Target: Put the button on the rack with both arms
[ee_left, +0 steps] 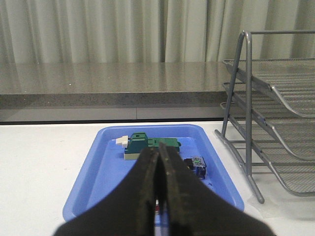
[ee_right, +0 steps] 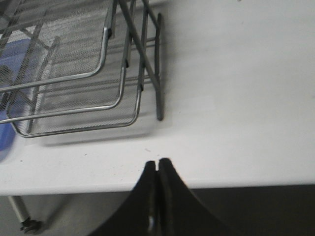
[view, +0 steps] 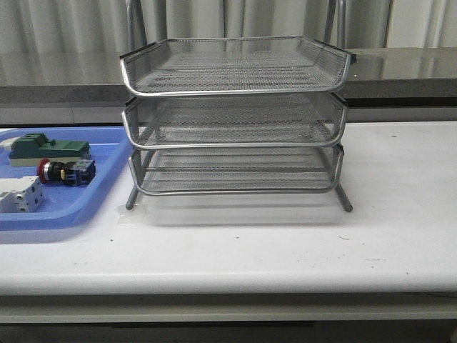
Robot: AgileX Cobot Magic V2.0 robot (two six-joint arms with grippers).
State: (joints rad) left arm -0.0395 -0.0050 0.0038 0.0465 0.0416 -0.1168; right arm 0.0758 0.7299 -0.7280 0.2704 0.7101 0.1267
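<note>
Both claws are closed and hold nothing. The button [view: 64,172] lies in the tray [ee_left: 108,182] past the left claw [ee_left: 160,162]. The rack [ee_right: 88,73] stands past the right claw [ee_right: 157,169].

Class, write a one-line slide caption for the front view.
Three-tier rack stands empty on the table; the button lies in the blue tray beside it.
</note>
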